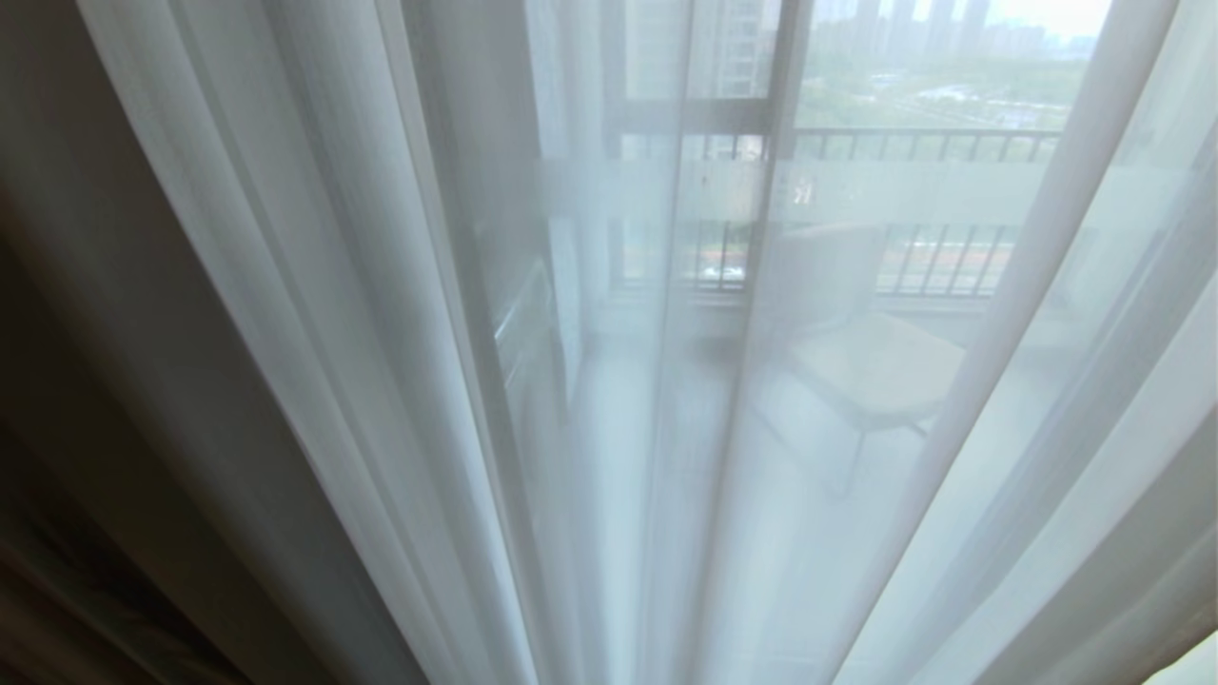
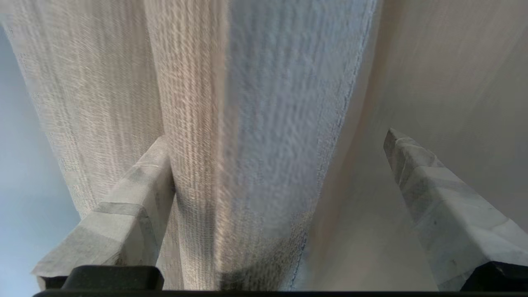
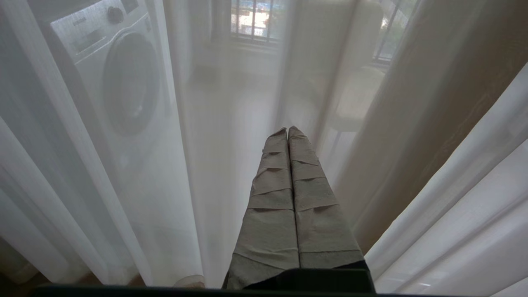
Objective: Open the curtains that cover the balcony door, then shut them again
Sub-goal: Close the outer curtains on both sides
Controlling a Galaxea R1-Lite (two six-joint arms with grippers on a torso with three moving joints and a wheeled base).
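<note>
Left gripper gapes wide around a fold of the curtains; balcony door behind.

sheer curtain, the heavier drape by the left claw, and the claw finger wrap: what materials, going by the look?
Sheer curtain: thin translucent white fabric, likely voile or similar; the railing and chair show through it. Heavier drape: opaque beige woven cloth, fine ribbed weave visible. Left claw fingers: wrapped in pale matte tape or cloth strip, overlapping seams visible; what lies beneath cannot be told.
</note>
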